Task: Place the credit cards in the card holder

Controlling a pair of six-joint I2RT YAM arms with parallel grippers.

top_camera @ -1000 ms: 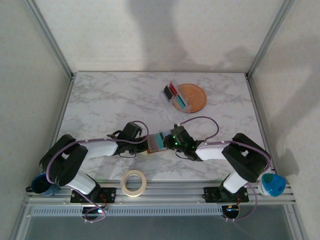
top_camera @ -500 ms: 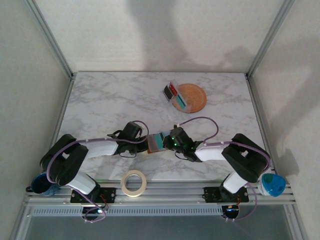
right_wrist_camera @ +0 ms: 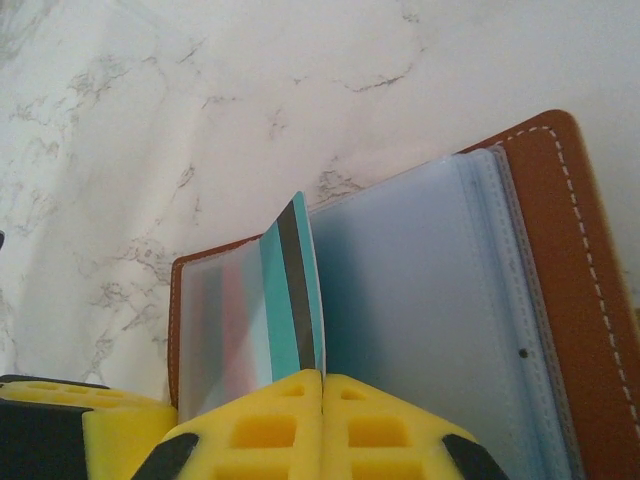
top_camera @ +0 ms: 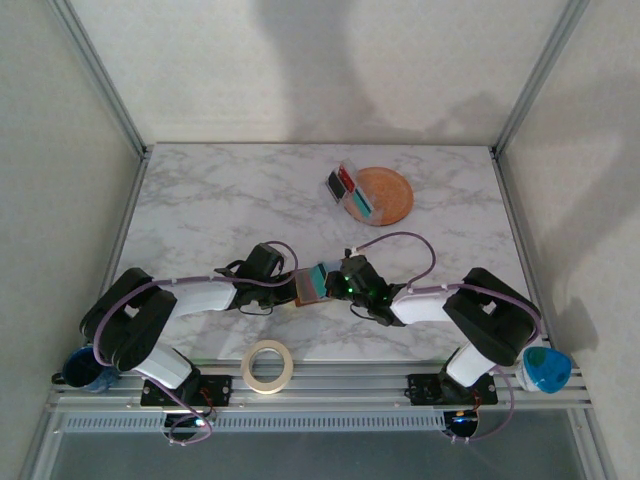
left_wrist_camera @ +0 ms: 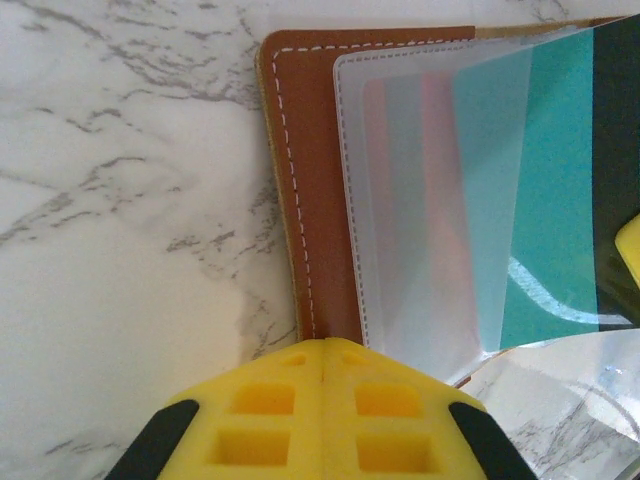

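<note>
Card holder, brown leather with white stitching, lies open on the marble worktop, a little toward 6 o'clock from the centre, between the two pincers. Its frosted plastic pockets face up.

From the left wrist, the left pincer has its yellow fingers pressed together with no gap. Its tips sit on the edge of the card holder at 6 o'clock in that view. Whether it pinches the leather or only presses on it cannot be told. In the overhead view the left pincer meets the holder from 9 o'clock.

The right pincer is closed on a teal card with a dark stripe. The card stands on edge out of the finger seam, against the clear pockets of the card holder. From above, the right pincer comes in from 3 o'clock, and the teal card shows over the holder.

Toward 1 o'clock, well apart from the arms, an orange plate lies flat. A clear box with red, dark and teal pieces overlaps its 9 o'clock rim. A roll of tape rests at 6 o'clock between the arm bases.
</note>
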